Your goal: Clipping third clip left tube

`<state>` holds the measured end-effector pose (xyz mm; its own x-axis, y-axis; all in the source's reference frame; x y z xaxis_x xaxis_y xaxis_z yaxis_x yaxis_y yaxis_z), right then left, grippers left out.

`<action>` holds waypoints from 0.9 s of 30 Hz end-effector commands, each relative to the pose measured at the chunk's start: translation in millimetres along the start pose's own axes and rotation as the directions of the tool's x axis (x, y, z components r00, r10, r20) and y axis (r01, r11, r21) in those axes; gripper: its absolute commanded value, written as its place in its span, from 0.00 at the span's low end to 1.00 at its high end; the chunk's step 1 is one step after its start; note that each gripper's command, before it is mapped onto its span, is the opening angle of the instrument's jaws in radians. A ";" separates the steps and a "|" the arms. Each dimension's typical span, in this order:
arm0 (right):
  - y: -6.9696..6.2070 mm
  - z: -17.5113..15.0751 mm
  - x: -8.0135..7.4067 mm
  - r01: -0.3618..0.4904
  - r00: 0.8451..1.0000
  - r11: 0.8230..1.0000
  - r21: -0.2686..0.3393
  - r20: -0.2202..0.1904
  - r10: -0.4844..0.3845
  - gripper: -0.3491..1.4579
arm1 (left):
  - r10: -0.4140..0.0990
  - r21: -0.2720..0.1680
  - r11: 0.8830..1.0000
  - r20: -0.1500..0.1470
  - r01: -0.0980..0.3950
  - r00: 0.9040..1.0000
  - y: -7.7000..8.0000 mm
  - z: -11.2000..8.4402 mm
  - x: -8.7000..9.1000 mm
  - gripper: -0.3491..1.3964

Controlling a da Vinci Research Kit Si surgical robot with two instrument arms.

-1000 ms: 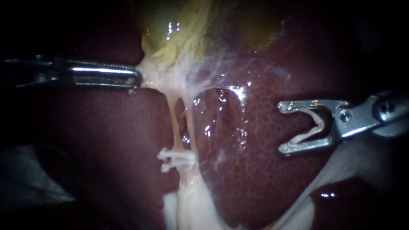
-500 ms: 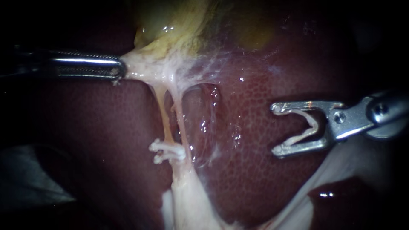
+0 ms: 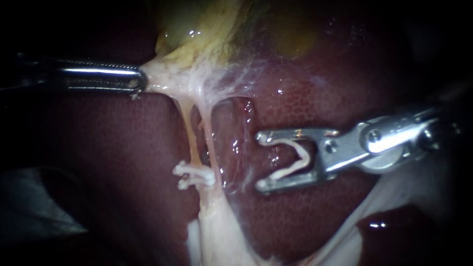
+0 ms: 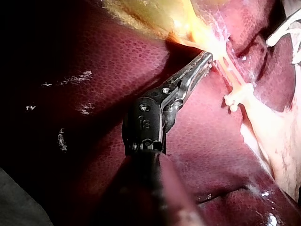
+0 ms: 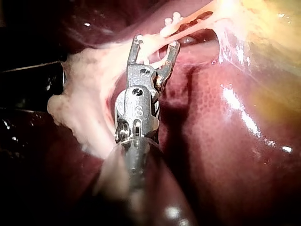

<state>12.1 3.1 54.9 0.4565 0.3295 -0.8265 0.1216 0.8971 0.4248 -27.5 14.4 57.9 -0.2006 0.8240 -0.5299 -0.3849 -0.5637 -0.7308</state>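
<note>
Left tube [image 3: 188, 133] is the thin yellowish strand that runs from the pale tissue [image 3: 167, 79] under the gallbladder [image 3: 207, 29] toward the near side of the scene. It lies just beside the right tube [image 3: 209, 133], with a dark slit between them and the liver [image 3: 305, 98] behind both. Two white clips [image 3: 194, 176] sit one just beside the other across the strands at their near end. Whether they catch one tube or both, I cannot tell. Nearer than the clips the strands merge into a broad pale band [image 3: 217, 231]. My left instrument [image 3: 140, 81] comes in level from the left, its jaws pressed together on the pale tissue and drawing it leftward into a taut point. In the left wrist view the same left instrument [image 4: 207, 59] grips at the yellow edge, with the clips [image 4: 237, 96] beside its tip. My right instrument [image 3: 261, 161] reaches in from the right over the liver. Its jaws stand wide apart with a loaded clip [image 3: 295, 157] seated between them, one white leg lying along each jaw. Its tips are near the right tube but apart from it, well to the right of the left tube. They sit slightly farther than the placed clips. From the right wrist view, the right instrument [image 5: 155, 43] shows its spread jaws with the tubes and clips [image 5: 171, 19] just ahead.
</note>
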 end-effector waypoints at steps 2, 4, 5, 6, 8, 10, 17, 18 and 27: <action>0.4 1.3 0.1 -0.019 1.000 1.000 0.008 -0.003 0.019 0.47 | 0.000 0.000 1.000 0.000 0.000 1.000 0.0 0.0 0.0 0.00; 0.8 2.5 0.2 -0.034 0.999 0.999 0.014 -0.010 0.034 0.47 | 0.000 0.000 1.000 0.000 0.000 1.000 0.0 0.0 -0.1 0.00; 1.0 3.0 0.2 -0.041 0.999 0.999 0.018 -0.016 0.042 0.47 | 0.000 0.000 1.000 0.000 0.000 1.000 0.0 0.0 -0.1 0.00; 1.1 3.5 0.2 -0.048 0.999 0.999 0.022 -0.023 0.049 0.47 | 0.000 0.000 1.000 0.000 0.000 1.000 0.0 0.0 -0.1 0.00; 1.6 4.7 0.1 -0.068 0.997 0.997 0.029 -0.041 0.069 0.47 | 0.000 0.000 1.000 0.000 0.000 1.000 0.0 0.0 -0.1 0.00; 1.9 5.7 0.0 -0.087 0.995 0.995 0.039 -0.052 0.089 0.47 | 0.000 0.000 1.000 0.000 0.000 1.000 0.0 0.1 -0.1 0.00; 3.2 8.7 -1.1 -0.108 0.990 0.990 0.088 -0.082 0.116 0.46 | 0.000 0.000 1.000 0.000 0.000 1.000 0.0 0.1 -0.1 0.00; 3.4 8.9 -1.3 -0.105 0.990 0.990 0.092 -0.086 0.113 0.46 | 0.000 0.000 1.000 0.000 0.000 1.000 0.0 0.1 -0.1 0.00; 5.7 9.7 -3.1 -0.109 0.988 0.988 0.108 -0.094 0.119 0.46 | 0.001 0.001 1.000 0.000 -0.001 1.000 0.0 0.1 -0.1 0.00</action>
<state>19.8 4.4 63.6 0.3822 0.4605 -0.8012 0.1656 0.8188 0.5497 -27.6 14.3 58.0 -0.2008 0.8237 -0.5303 -0.3854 -0.5640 -0.7303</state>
